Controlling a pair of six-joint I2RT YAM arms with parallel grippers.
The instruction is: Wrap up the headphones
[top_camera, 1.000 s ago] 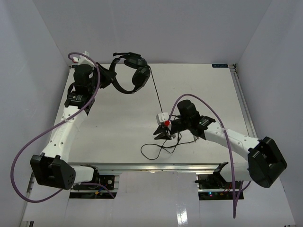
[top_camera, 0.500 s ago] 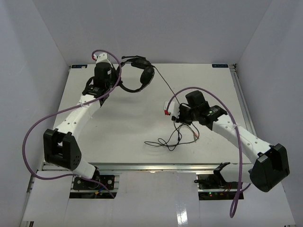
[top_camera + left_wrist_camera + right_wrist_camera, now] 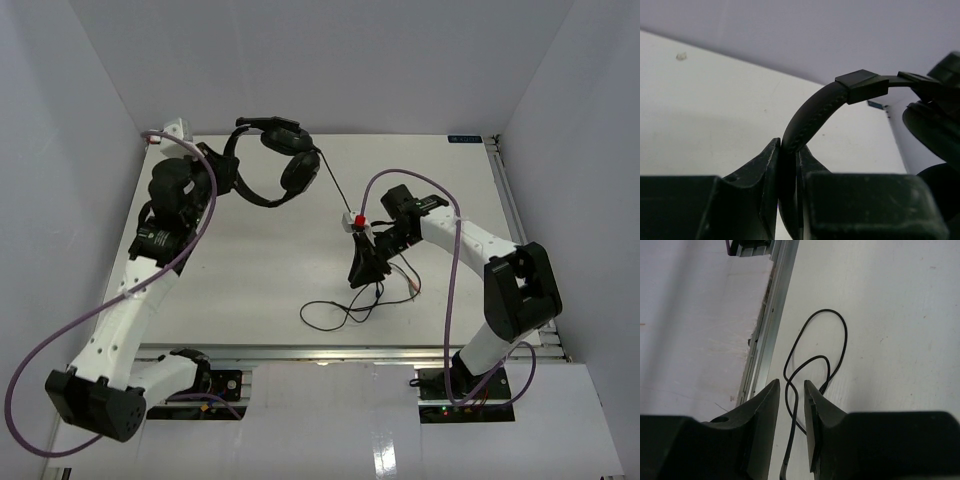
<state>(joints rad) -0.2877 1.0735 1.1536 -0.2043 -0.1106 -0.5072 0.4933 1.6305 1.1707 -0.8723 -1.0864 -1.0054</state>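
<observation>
The black headphones (image 3: 275, 165) hang above the table's back left. My left gripper (image 3: 222, 166) is shut on their curved headband (image 3: 815, 115), which is clamped between the jaws (image 3: 788, 145). One earcup (image 3: 935, 125) shows at the right edge of the left wrist view. The thin cord (image 3: 333, 195) runs from an earcup down to my right gripper (image 3: 358, 276), then lies in loose loops (image 3: 340, 312) near the front edge. My right gripper (image 3: 791, 383) points down at the table with its jaws a little apart. The cord (image 3: 840, 335) passes loosely through that gap.
The table's metal front rail (image 3: 772, 305) lies close to the left of the right fingers. The cord's pink and green plugs lie beside the cord loops. Thick purple cables (image 3: 455, 280) arch over both arms. White walls enclose the table (image 3: 250, 260) on three sides.
The left arm swung right with the headphones, then back left. The right gripper rose toward the back, then came down over the cord loops with its arm folded. Neither gripper's jaws changed.
</observation>
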